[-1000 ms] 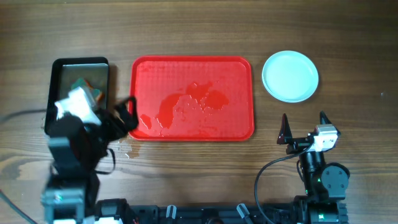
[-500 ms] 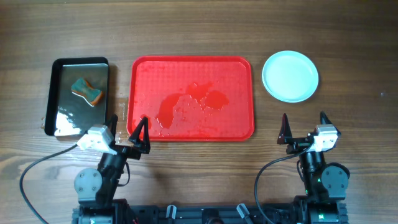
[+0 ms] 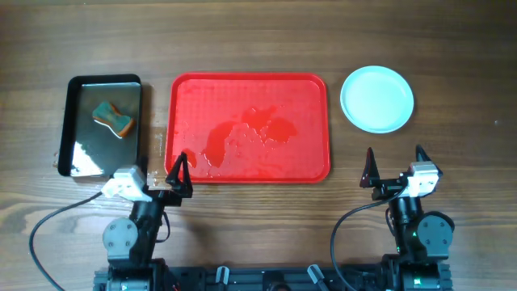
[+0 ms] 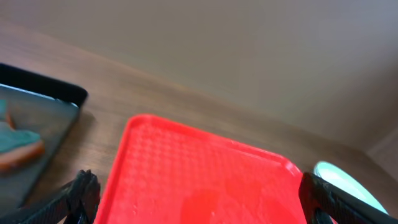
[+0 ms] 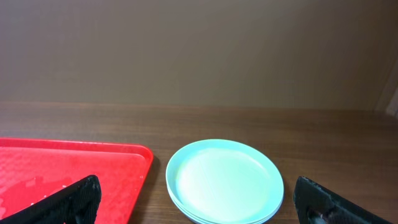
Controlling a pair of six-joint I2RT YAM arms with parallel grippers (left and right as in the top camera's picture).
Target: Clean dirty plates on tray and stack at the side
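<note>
The red tray [image 3: 186,89] lies in the middle of the table with wet orange-red smears on its floor and no plates on it. It also shows in the left wrist view [image 4: 155,162] and the right wrist view [image 5: 37,162]. The pale mint plates [image 3: 377,99] sit stacked on the table right of the tray, seen as a stack in the right wrist view [image 5: 225,180]. My left gripper [image 3: 157,170] is open and empty at the tray's front left corner. My right gripper [image 3: 394,166] is open and empty in front of the stacked plates.
A black metal pan [image 3: 77,153] stands left of the tray and holds a teal and orange sponge [image 3: 112,118]. The sponge and pan also show in the left wrist view [image 4: 18,140]. Water drops lie on the wood by the tray's left edge.
My left arm has drawn back from the black pan to the front of the table, leaving the sponge in the pan. The right arm has not moved.
</note>
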